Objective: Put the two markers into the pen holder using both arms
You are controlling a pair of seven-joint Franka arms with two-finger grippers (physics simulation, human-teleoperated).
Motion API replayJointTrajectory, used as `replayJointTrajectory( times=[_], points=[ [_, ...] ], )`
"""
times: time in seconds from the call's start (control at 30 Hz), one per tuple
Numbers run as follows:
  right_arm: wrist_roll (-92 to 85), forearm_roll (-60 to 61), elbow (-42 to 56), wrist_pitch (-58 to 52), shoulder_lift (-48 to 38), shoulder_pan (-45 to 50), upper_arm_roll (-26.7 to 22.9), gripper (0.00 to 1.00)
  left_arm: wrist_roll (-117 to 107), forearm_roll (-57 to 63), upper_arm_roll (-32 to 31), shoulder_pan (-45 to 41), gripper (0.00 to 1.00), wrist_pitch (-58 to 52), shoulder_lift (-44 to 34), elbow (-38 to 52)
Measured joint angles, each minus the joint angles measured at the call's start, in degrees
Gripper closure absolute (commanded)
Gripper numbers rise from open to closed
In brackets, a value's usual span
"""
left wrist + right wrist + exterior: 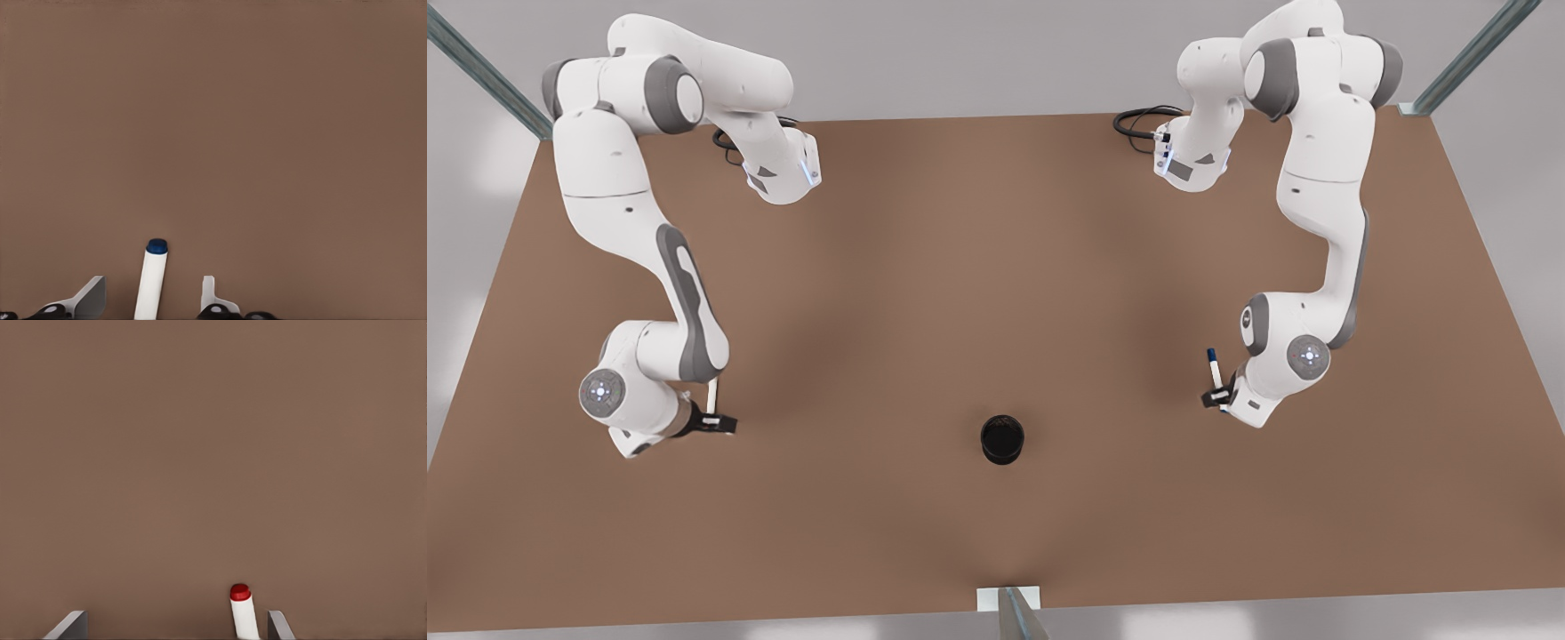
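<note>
The blue marker (1213,363) is at the left claw (1216,397), well out on the front view's right side of the table (996,267). Its white barrel runs out from the claw with the blue end leading, as the left wrist view shows (152,280). The red marker (711,396) is at the right claw (719,423), far over on the front view's left, with its red end (243,613) pointing away from the wrist camera. I cannot tell whether either claw is clamped on its marker or only set around it.

The pen holder (1002,438) stands upright between the two arms, roughly midway and well apart from both. Its round mouth faces up. The inside looks dark and nothing pokes above the rim, so I judge it empty.

To my eye the step in hand is getting a firm hold and carrying the markers to the cup. Doing it well means gripping each barrel squarely so it does not pivot. Each marker should then come over the mouth nearly upright, one arm at a time. The cup is narrow, and two claws over it together would likely collide. A marker lowered off-centre could tip the cup.
</note>
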Motion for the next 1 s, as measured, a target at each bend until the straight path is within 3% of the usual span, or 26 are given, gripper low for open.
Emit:
replayJointTrajectory(
  times=[0.13,0.33,0.4,0.47,0.77,1.0],
  points=[
    [-0.4,-1.6,-8.0,3.8,-2.2,-0.4,0.0,0.0,-1.3,0.1,0.0,0.0,0.44,1.6,0.5,0.0],
    [-1.3,-3.1,-10.0,8.7,-2.4,-2.2,0.0,0.0,-1.8,0.2,0.1,0.0,0.45,2.6,1.2,-0.1],
    [-1.6,-3.2,-10.1,9.6,-2.2,-2.4,0.0,0.16,-1.8,0.2,0.1,0.0,0.48,2.7,1.4,-0.2],
    [-1.9,-3.3,-10.1,10.2,-2.0,-2.4,0.0,0.25,-1.9,0.2,0.2,0.0,0.51,2.8,1.5,-0.2],
    [-3.1,-3.4,-9.8,11.7,-0.3,-2.8,0.0,0.31,-2.1,0.2,0.2,0.0,0.56,3.0,1.7,-0.2],
    [-3.9,-3.4,-9.9,11.9,-0.2,-2.9,0.0,0.5,-2.2,0.2,0.2,0.1,0.57,3.0,1.8,-0.2]
  ],
)
